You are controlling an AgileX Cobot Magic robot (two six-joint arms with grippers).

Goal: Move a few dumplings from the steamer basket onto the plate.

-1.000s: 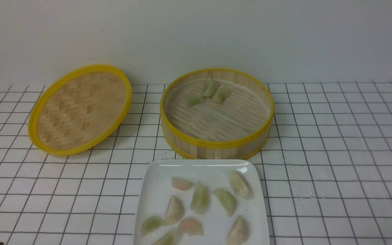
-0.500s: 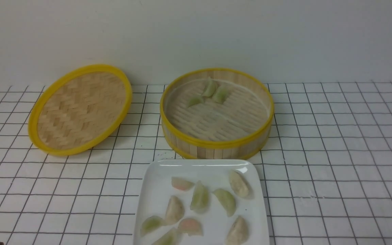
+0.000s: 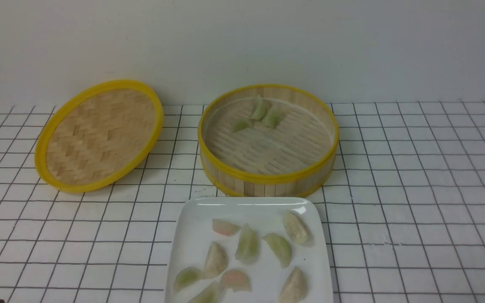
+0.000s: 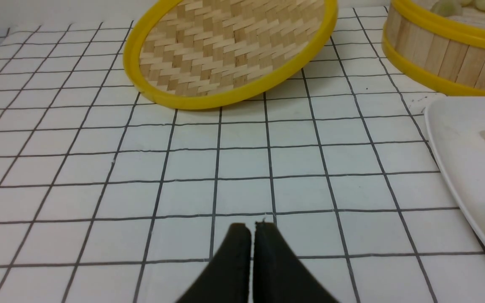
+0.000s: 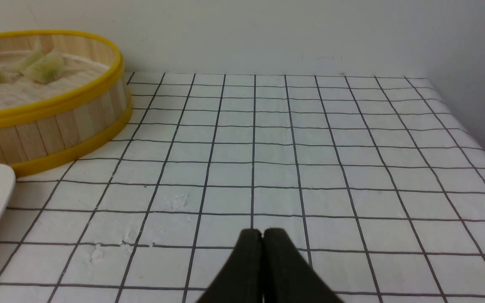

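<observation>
Three pale green dumplings (image 3: 259,109) are lying close together in the steamer basket (image 3: 267,176), toward the far part of its slatted floor, upper middle of the front view. Nine more dumplings (image 3: 247,244), green, off-white and pinkish, are showing on the plate (image 3: 322,269), lower middle of frame, some running off the bottom edge. Plate is sitting just on the near side of the basket. Woven lid (image 3: 103,134), yellow rim, is resting tilted in the upper left, apart from the basket. All are standing on the white table (image 3: 394,202) with its black grid; a plain wall (image 3: 242,42) is filling the top of frame. Left fingers (image 4: 236,252) are pointing out over the grid, tips together, holding nothing. Right fingers (image 5: 246,256) are also staying closed, empty, over bare grid.
</observation>
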